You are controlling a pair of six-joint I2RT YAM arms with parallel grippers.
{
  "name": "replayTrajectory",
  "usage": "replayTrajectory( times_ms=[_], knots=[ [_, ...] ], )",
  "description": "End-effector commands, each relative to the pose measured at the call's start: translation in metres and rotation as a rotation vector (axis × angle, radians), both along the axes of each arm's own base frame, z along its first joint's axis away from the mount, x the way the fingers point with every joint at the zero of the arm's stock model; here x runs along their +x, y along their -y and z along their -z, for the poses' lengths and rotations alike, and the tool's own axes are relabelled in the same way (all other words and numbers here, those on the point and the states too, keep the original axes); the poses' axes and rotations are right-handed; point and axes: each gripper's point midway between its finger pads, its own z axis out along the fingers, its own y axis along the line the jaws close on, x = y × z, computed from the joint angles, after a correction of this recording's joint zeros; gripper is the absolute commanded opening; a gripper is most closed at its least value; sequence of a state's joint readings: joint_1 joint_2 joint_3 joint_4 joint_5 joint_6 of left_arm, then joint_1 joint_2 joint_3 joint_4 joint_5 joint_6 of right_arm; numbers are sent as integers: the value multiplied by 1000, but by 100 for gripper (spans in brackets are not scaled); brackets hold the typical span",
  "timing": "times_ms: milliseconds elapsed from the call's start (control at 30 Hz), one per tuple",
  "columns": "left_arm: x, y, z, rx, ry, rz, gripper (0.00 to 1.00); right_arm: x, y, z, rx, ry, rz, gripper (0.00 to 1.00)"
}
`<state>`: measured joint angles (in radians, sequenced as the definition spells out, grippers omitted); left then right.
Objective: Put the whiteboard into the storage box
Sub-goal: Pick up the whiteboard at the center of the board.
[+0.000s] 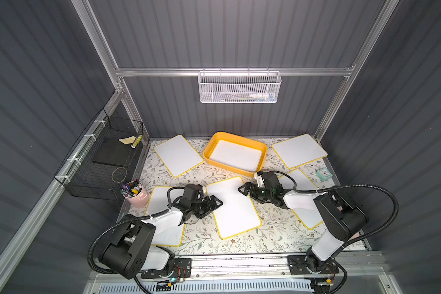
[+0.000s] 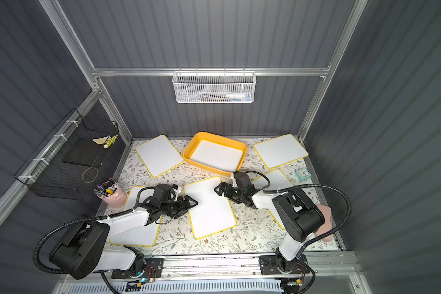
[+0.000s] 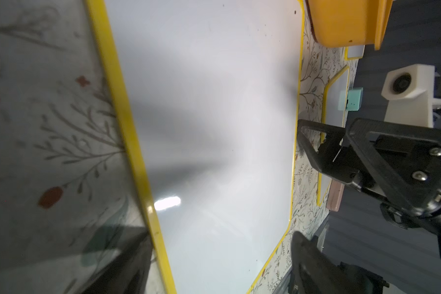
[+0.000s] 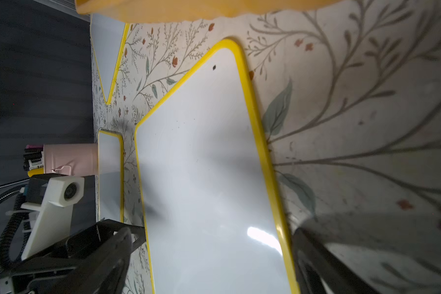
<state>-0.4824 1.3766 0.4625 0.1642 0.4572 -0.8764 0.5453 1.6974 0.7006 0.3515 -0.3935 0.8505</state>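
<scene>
The flat yellow-edged whiteboard [image 1: 233,207] lies between spread left pincer [image 1: 218,202] and spread right pincer [image 1: 242,189], pointing at the yellow storage box [image 1: 229,166].

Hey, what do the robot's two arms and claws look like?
The left arm and right arm have white shells, black joints and ribbed black cable hoses. The left claw and right claw are black with triangular open-frame fingers, plus white camera mounts.

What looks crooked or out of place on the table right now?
Nothing spilled or broken. The middle whiteboard lies skewed on the floral mat, and the storage box sits turned at an angle, a board already inside.
</scene>
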Motion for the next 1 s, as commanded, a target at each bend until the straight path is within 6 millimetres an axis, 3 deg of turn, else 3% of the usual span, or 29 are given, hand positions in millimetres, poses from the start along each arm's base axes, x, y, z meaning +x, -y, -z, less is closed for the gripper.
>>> replayTrajectory(
  times_ms=[0,133,333,700,967],
  knots=[
    [4,40,-37,-169,121,128,83,-116,-32,43,70,-444,-293,97],
    [14,50,-62,-239,169,140,82,-115,-34,43,85,-445,-295,97],
    [20,54,-84,-282,215,128,77,-115,-33,45,78,-448,-294,97],
    [31,46,-116,-297,312,84,75,-117,-34,48,85,-462,-295,97],
    [41,35,-120,-303,339,70,75,-117,-35,49,93,-465,-298,97]
  ],
)
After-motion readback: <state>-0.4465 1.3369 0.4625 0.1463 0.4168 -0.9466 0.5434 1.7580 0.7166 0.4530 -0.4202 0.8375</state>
